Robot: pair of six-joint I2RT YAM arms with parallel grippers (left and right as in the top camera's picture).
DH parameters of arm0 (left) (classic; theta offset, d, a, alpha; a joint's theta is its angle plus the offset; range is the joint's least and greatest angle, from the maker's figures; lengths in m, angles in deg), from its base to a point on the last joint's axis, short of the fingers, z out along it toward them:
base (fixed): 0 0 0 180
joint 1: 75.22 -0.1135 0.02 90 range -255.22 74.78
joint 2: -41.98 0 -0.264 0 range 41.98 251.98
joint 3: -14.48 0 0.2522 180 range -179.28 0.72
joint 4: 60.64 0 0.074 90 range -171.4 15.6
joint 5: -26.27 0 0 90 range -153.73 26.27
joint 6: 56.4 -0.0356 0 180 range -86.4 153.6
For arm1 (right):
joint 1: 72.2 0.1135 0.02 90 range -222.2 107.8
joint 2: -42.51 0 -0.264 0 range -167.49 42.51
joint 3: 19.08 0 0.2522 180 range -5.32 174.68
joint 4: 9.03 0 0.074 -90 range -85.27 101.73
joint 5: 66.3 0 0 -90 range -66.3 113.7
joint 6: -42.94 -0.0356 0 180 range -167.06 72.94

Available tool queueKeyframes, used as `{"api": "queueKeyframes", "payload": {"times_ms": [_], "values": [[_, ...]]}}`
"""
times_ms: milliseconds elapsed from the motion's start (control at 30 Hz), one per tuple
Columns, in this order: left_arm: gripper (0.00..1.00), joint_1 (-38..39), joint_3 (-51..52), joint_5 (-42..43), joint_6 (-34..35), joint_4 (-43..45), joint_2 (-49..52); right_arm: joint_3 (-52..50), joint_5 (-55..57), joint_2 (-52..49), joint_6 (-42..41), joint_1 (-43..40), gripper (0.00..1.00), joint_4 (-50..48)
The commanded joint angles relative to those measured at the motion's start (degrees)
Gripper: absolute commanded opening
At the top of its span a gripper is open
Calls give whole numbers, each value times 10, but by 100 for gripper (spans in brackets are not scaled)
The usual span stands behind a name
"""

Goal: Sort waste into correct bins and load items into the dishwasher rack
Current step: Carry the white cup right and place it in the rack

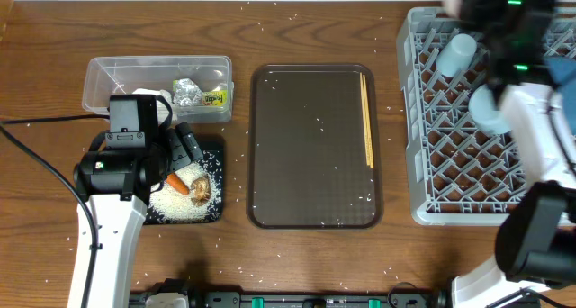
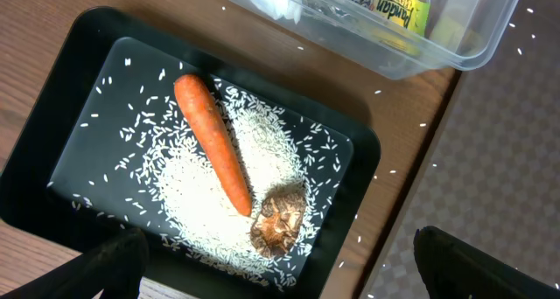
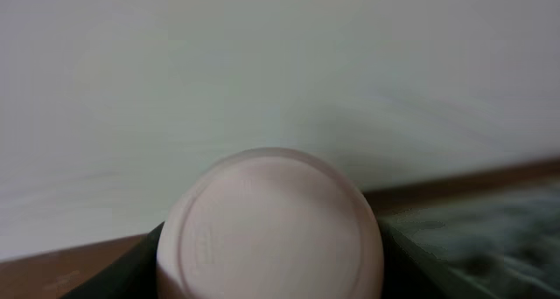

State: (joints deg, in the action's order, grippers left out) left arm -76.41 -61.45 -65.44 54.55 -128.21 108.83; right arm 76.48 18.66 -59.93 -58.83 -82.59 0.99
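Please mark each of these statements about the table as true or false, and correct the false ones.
1. The foil ball and the packet are in the clear tub. True.
2. The orange carrot lies in the clear tub. False: it lies in the black tray, on the rice.
3. The chopsticks lie on the brown serving tray. True.
4. The left gripper is shut on the brown food lump. False: it is open over the black tray, holding nothing.
5. A light-blue cup is in the dishwasher rack. True.
6. The right gripper holds nothing. False: it holds a pale pink vessel.
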Motion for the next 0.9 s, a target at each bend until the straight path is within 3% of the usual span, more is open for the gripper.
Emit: {"api": "queueKeyframes", "payload": {"times_ms": [0,233,633,800,867], "values": [[98,-1,1,-5,-3,-2,1,6,0,-1,16,-60,59,26],[98,-1,1,-5,-3,-2,1,6,-36,-48,61,-125,63,37],[98,-1,1,-5,-3,-2,1,6,-85,-140,54,-118,64,-19],[98,-1,1,-5,-3,-2,1,6,-85,-144,56,-110,99,-19],[98,-1,1,-5,-3,-2,1,7,-88,-138,56,-110,99,-17]]}}
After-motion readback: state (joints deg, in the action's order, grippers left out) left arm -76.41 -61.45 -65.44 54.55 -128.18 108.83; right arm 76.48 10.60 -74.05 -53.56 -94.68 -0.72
